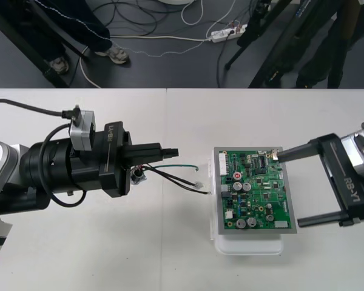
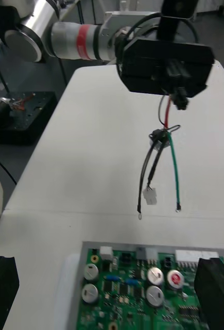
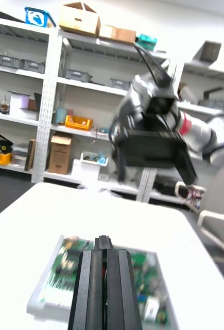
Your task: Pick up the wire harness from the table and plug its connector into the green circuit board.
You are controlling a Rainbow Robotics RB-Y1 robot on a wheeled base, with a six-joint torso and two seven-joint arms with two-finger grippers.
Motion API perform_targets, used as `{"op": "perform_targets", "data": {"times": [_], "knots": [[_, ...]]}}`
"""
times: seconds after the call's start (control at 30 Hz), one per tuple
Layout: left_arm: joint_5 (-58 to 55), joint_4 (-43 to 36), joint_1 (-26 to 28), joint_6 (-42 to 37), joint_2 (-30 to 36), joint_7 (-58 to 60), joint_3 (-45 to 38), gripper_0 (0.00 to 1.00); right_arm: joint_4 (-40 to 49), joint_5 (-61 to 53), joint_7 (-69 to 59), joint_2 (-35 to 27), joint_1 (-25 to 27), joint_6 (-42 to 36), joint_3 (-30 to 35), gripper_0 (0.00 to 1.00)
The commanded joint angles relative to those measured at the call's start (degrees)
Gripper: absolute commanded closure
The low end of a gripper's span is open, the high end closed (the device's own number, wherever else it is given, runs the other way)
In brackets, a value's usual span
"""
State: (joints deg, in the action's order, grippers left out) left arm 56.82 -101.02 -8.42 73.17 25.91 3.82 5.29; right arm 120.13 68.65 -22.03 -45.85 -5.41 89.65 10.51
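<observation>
My left gripper hovers above the table left of the green circuit board, shut on the wire harness. In the right wrist view the left gripper pinches a small black connector, and the harness dangles below it. The round socket hangs just under the fingers, and a small white plug and the green wire hang lower, short of the board. My right gripper stands open at the board's right side, one finger over its top right corner.
The board sits on a white base right of the table's middle. Bare table lies between the hanging harness and the board's left edge. A dark strip of floor with cables runs beyond the far edge.
</observation>
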Motion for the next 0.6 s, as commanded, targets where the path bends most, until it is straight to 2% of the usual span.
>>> {"op": "perform_targets", "data": {"times": [0.03, 0.27, 0.6], "knots": [[-1.0, 4.0, 0.6, 6.2, 2.0, -3.6, -1.1, 1.0, -1.5, 3.9, -0.8, -4.2, -3.4, 0.4, 3.5, 0.0], [-2.1, 13.0, -1.2, 9.5, 2.0, -12.2, 1.3, 1.0, 0.1, 10.8, -0.2, -8.9, -3.3, 0.4, 3.5, 0.0], [-5.7, 24.7, -4.3, 11.6, 2.1, -24.4, 7.1, 1.0, 3.7, 22.8, 0.0, -10.7, -2.2, 0.4, 3.1, 0.0]]}}
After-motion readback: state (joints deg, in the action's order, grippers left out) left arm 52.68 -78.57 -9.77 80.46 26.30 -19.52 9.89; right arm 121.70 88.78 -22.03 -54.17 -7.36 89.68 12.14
